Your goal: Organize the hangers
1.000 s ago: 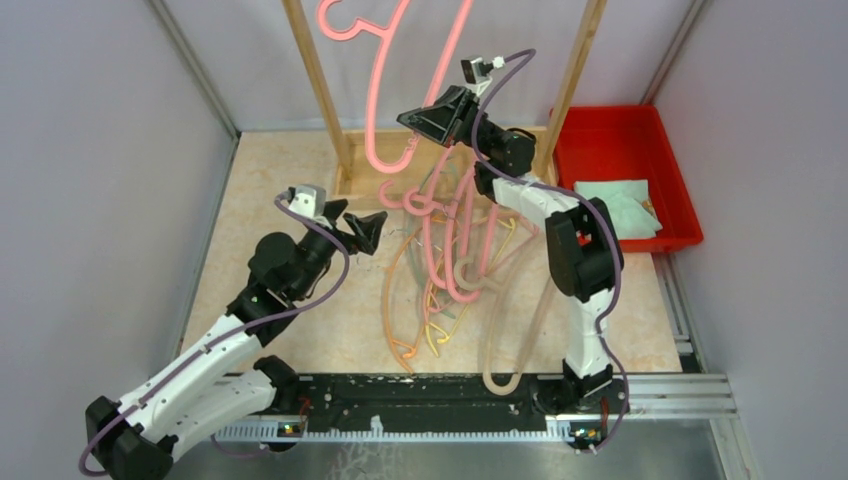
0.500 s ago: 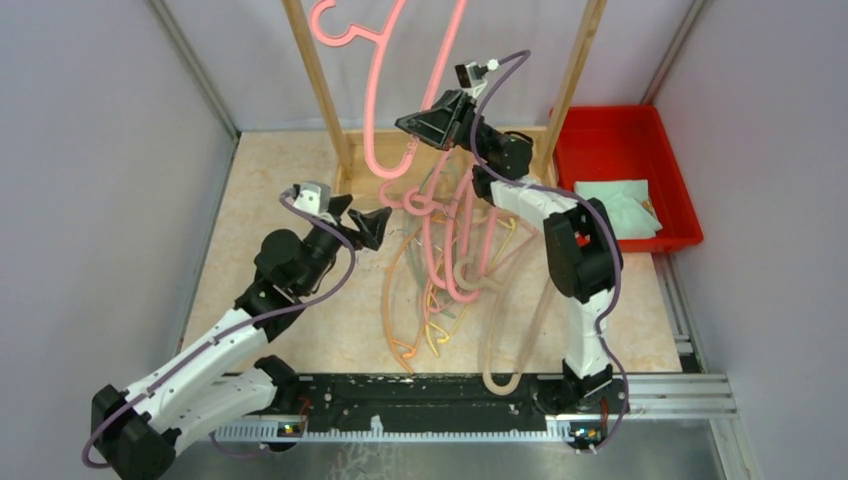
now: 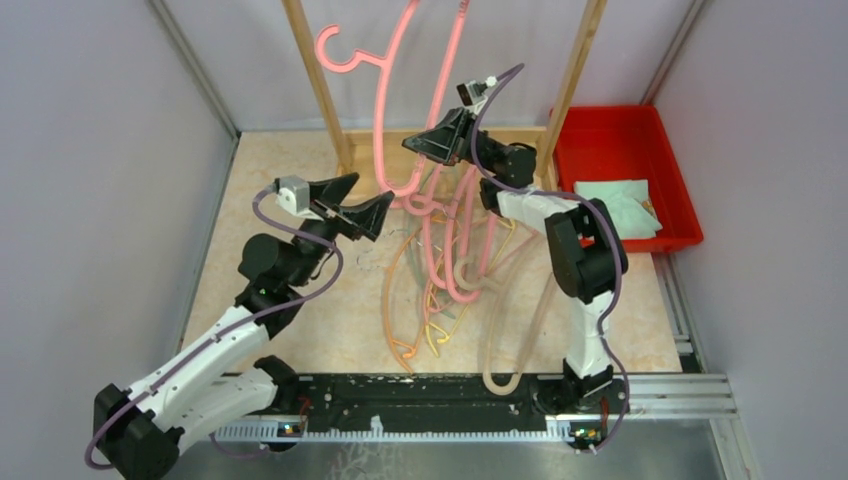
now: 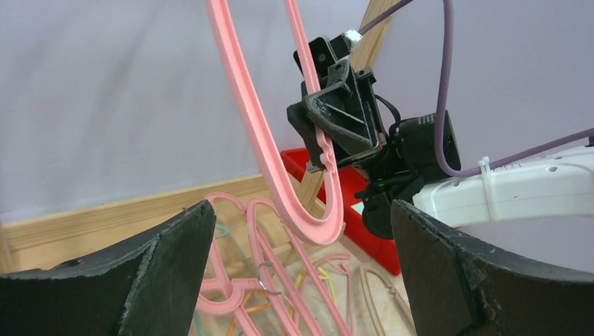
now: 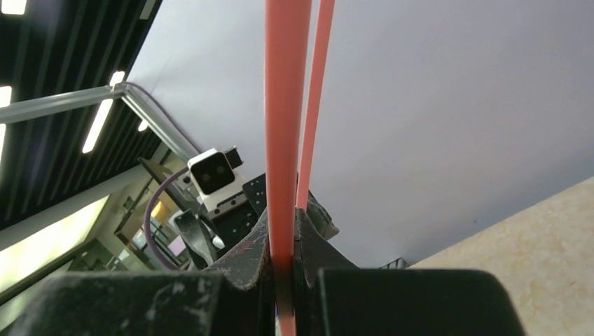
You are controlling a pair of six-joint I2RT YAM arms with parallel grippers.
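- My right gripper (image 3: 440,140) is clamped tight on a pink hanger (image 3: 378,120). The right wrist view shows the fingers pinching one of its thin strands (image 5: 286,140).
- That pink hanger is lifted clear off the worktop (image 3: 640,320). It is in front of the wooden rack (image 3: 315,80), between the posts, with its hook up at the top left.
- I can't tell if it touches the rack's bar, which is out of frame.
- My left gripper (image 3: 365,200) is wide open and holds nothing. It is raised above the worktop and points toward the pink hanger's lower bend.
- In the left wrist view that bend (image 4: 259,133) sits between my two spread fingers (image 4: 168,259), with no contact.
- The pile of hangers (image 3: 455,270) lies tangled flat on the worktop, between the arms and in front of the rack base. It has pink, orange, yellow, beige and pale green ones.
- A red bin (image 3: 600,135) stands at the far right, beside the right post, with a pale cloth (image 3: 620,205) inside.
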